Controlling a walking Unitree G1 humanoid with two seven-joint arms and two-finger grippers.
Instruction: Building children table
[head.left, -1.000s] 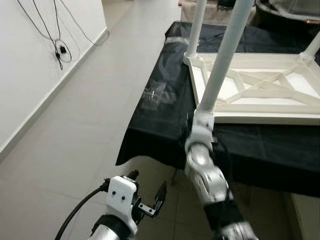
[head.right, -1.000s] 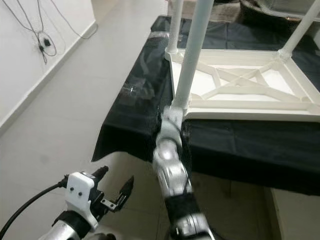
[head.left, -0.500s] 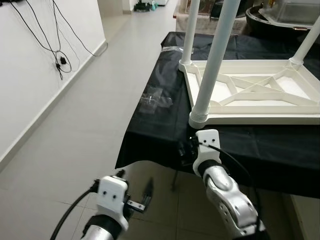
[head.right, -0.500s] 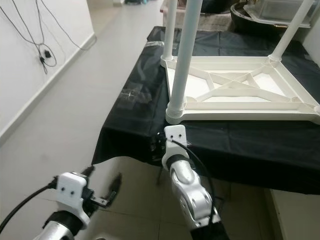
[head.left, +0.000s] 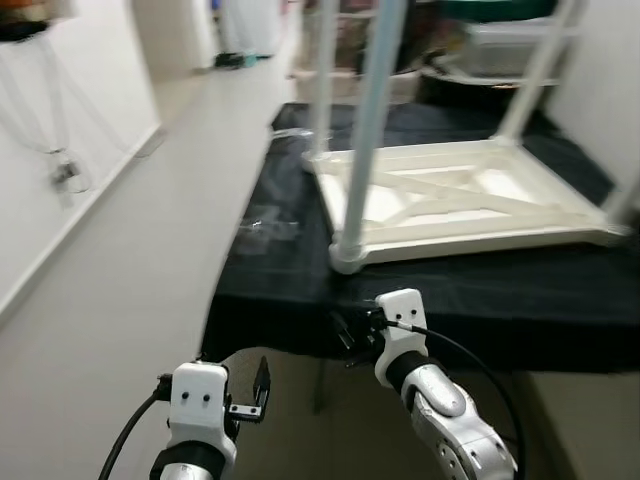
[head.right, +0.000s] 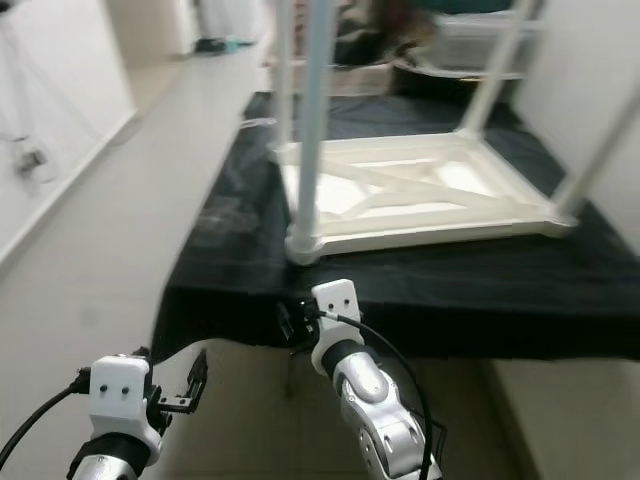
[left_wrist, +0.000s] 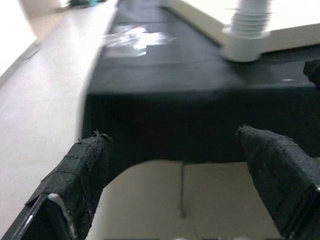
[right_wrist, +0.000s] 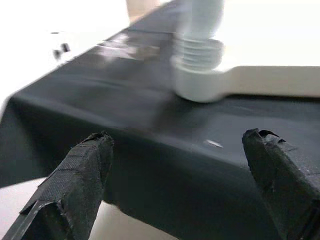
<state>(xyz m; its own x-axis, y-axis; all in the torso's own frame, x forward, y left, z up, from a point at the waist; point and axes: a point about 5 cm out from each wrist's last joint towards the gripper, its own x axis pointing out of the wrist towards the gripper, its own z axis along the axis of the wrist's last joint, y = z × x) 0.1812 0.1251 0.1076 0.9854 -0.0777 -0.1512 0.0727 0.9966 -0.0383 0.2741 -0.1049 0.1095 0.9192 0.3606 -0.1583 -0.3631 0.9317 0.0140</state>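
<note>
Two end effectors hang with their black fingers spread and empty: the right end effector (head.left: 350, 328) sits just off the near edge of the black-draped tabletop (head.left: 470, 290), the left end effector (head.left: 255, 385) lower down over the pale tiled floor (head.left: 120, 270). The white plastic children's table (head.left: 450, 195) lies upside down on the cloth, and its near white tubular leg (head.left: 365, 130) stands in a ribbed corner socket (right_wrist: 197, 70) right at the tabletop's edge. I judge the main risk is that corner: a sideways knock from the right arm could tip the tall leg or push the frame off the edge. A loosely seated leg might lean out, and the cloth could slide if snagged.
</note>
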